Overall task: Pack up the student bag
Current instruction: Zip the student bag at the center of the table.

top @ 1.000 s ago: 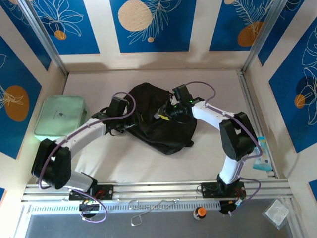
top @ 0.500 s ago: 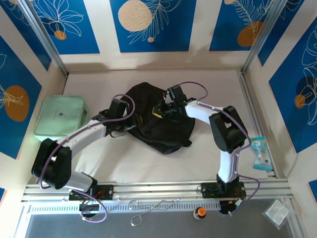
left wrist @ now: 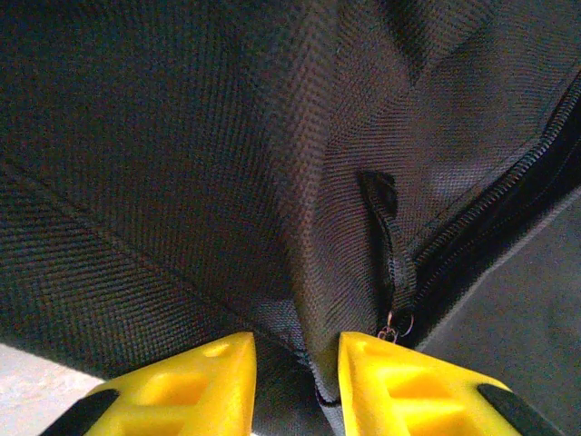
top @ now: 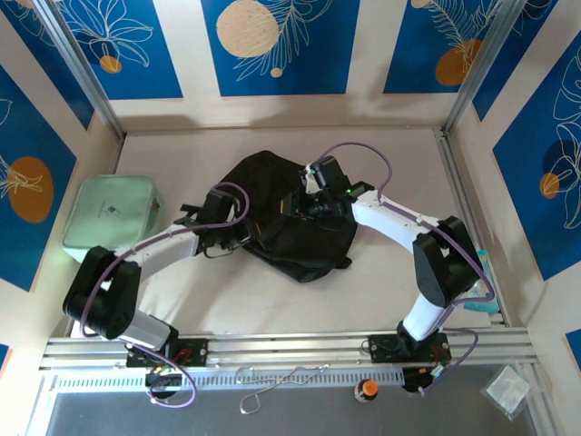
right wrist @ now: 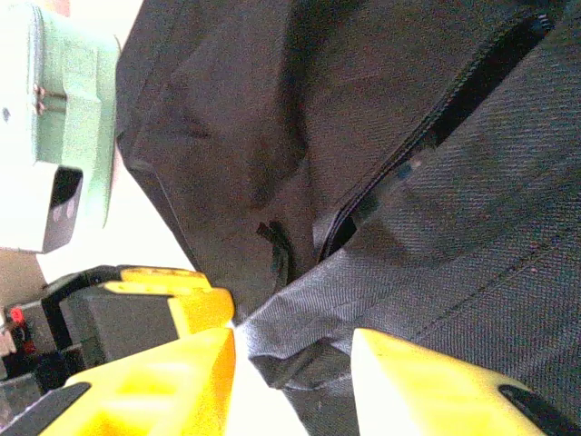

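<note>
We see the student bag (top: 304, 247) lying slumped in the middle of the table (top: 227, 304), a little toward the far side, with both arms reaching in over it. A mint-green case (top: 113, 213) sits well apart from it at the left edge.

The left gripper (left wrist: 295, 361) meets the bag's left side. Its yellow fingers (left wrist: 177, 386) stand close together, and a raised fold of the black fabric fills the narrow gap between them, so we read it as pinching the bag. Just to the right of that fold hangs a zip pull (left wrist: 392, 259) on a small metal ring, and a zip (left wrist: 495, 213) gapes open beyond it.

The right gripper (right wrist: 290, 372) comes in over the bag's far right part. Its jaws are moderately apart; a loose edge of the fabric lies between them, with pale table showing in the gap beside it, so we see no grip there. From this wrist we also see the left gripper's finger close by and the green case farther off.
</note>
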Action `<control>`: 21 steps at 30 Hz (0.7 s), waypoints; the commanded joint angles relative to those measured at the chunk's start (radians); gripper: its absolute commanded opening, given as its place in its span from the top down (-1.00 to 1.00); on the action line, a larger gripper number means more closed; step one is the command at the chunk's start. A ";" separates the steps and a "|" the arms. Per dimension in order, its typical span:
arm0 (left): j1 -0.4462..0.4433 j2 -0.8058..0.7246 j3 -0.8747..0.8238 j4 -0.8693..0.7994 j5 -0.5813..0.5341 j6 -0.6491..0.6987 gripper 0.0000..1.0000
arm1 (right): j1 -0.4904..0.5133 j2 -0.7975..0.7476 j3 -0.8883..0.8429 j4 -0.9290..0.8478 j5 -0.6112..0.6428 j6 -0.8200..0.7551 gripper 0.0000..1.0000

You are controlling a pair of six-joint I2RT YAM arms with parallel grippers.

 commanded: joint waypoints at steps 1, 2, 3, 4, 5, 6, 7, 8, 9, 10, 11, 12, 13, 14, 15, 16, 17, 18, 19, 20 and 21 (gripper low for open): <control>0.016 0.018 -0.012 0.063 0.034 -0.016 0.48 | 0.024 0.028 0.074 -0.117 0.062 -0.131 0.22; 0.017 0.022 -0.012 0.073 0.038 -0.016 0.56 | 0.033 0.044 0.102 -0.132 0.070 -0.154 0.22; 0.018 0.025 -0.015 0.083 0.042 -0.016 0.69 | 0.042 0.063 0.130 -0.151 0.082 -0.175 0.22; 0.018 0.027 -0.018 0.091 0.044 -0.015 0.79 | 0.051 0.082 0.159 -0.169 0.096 -0.193 0.23; 0.019 0.025 -0.025 0.105 0.044 -0.013 0.89 | 0.061 0.106 0.192 -0.189 0.116 -0.213 0.23; 0.020 0.025 -0.032 0.121 0.043 -0.010 0.97 | 0.072 0.132 0.230 -0.216 0.136 -0.228 0.24; 0.020 0.021 -0.039 0.133 0.042 -0.008 1.00 | 0.081 0.157 0.264 -0.241 0.146 -0.237 0.24; 0.021 0.019 -0.045 0.145 0.042 -0.006 1.00 | 0.090 0.183 0.298 -0.264 0.151 -0.250 0.25; 0.021 0.015 -0.051 0.155 0.043 -0.001 1.00 | 0.100 0.204 0.322 -0.276 0.153 -0.262 0.25; 0.022 0.014 -0.055 0.161 0.044 0.001 1.00 | 0.108 0.220 0.339 -0.280 0.154 -0.271 0.25; 0.021 0.011 -0.059 0.170 0.046 0.002 1.00 | 0.115 0.236 0.357 -0.283 0.156 -0.278 0.25; 0.021 0.008 -0.064 0.178 0.047 0.002 1.00 | 0.120 0.254 0.373 -0.287 0.157 -0.280 0.25; 0.021 0.005 -0.068 0.185 0.049 0.002 1.00 | 0.123 0.269 0.385 -0.290 0.157 -0.280 0.25; 0.021 0.001 -0.074 0.194 0.048 0.001 1.00 | 0.123 0.284 0.399 -0.291 0.152 -0.280 0.25; 0.022 -0.005 -0.080 0.202 0.048 -0.002 1.00 | 0.124 0.301 0.413 -0.294 0.144 -0.280 0.25; 0.023 -0.010 -0.086 0.210 0.048 -0.004 1.00 | 0.124 0.316 0.427 -0.299 0.138 -0.281 0.24; 0.023 -0.015 -0.092 0.220 0.048 -0.005 1.00 | 0.127 0.334 0.440 -0.306 0.133 -0.284 0.24; 0.023 -0.018 -0.095 0.226 0.048 -0.006 1.00 | 0.130 0.352 0.455 -0.314 0.128 -0.289 0.23; 0.023 -0.020 -0.096 0.227 0.046 -0.004 1.00 | 0.134 0.365 0.466 -0.320 0.124 -0.294 0.23; 0.023 -0.020 -0.096 0.227 0.046 -0.003 1.00 | 0.139 0.378 0.477 -0.326 0.124 -0.299 0.23; 0.023 -0.020 -0.095 0.225 0.046 -0.001 1.00 | 0.145 0.388 0.486 -0.332 0.130 -0.305 0.23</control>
